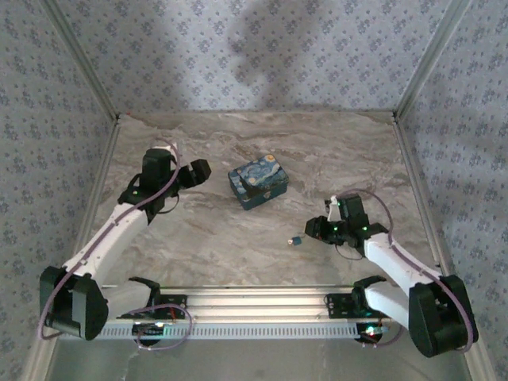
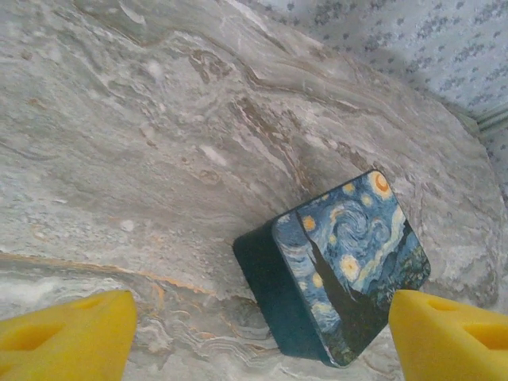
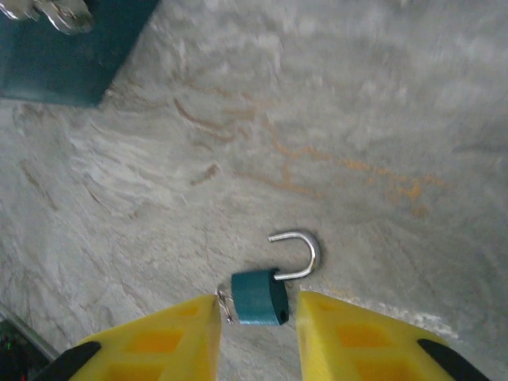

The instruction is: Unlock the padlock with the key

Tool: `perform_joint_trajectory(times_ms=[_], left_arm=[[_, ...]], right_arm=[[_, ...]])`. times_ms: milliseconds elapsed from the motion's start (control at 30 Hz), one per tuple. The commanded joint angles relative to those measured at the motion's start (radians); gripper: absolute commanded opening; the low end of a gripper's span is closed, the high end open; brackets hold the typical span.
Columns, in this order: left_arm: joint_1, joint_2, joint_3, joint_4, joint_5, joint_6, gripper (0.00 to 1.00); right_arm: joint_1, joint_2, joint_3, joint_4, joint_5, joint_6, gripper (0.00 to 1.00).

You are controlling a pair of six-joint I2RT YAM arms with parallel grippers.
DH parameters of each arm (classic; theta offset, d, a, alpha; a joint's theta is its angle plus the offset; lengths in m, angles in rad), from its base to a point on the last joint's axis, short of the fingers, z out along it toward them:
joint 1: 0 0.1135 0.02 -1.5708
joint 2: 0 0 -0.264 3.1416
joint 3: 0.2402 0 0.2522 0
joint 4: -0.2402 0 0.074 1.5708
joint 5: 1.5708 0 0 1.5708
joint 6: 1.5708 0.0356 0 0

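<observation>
The tiny teal padlock (image 3: pixel 258 296) lies on the marble table, its thin metal shackle (image 3: pixel 302 252) swung open at one end. A small metal key ring (image 3: pixel 225 305) sticks out at the padlock's base; the key itself is hidden there. My right gripper (image 3: pixel 258 308) is open and straddles the padlock body. Its left finger (image 3: pixel 171 337) touches the ring, and a narrow gap separates the right finger from the body. From above, the padlock (image 1: pixel 295 239) sits just left of the right gripper (image 1: pixel 308 233). My left gripper (image 2: pixel 262 341) is open, with nothing between its fingers.
The starry-night-print box (image 1: pixel 258 184) stands mid-table, between the arms; the left gripper (image 1: pixel 198 171) hovers just left of it. The box (image 2: pixel 341 266) lies close ahead of the left fingers. Metallic pieces (image 3: pixel 49 11) rest against the box's dark side (image 3: pixel 63 59).
</observation>
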Motion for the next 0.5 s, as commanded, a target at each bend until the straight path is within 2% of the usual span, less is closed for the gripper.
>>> perform_joint_trajectory(times_ms=[0,133,267,467], left_arm=[[0.024,-0.062,0.027,-0.035,-0.055,0.038,0.85],[0.056,-0.124,0.024,-0.054,-0.162,0.07,0.89],[0.097,-0.208,-0.006,-0.046,-0.294,0.124,0.96],[0.141,-0.343,-0.095,0.014,-0.428,0.236,0.98]], right_arm=[[-0.021,-0.06,0.078,-0.061,0.077,-0.067,0.34],[-0.058,-0.113,0.14,-0.077,0.167,-0.131,0.39],[-0.11,-0.16,0.177,-0.022,0.283,-0.208,0.48],[-0.202,-0.206,0.144,0.187,0.396,-0.291,0.72]])
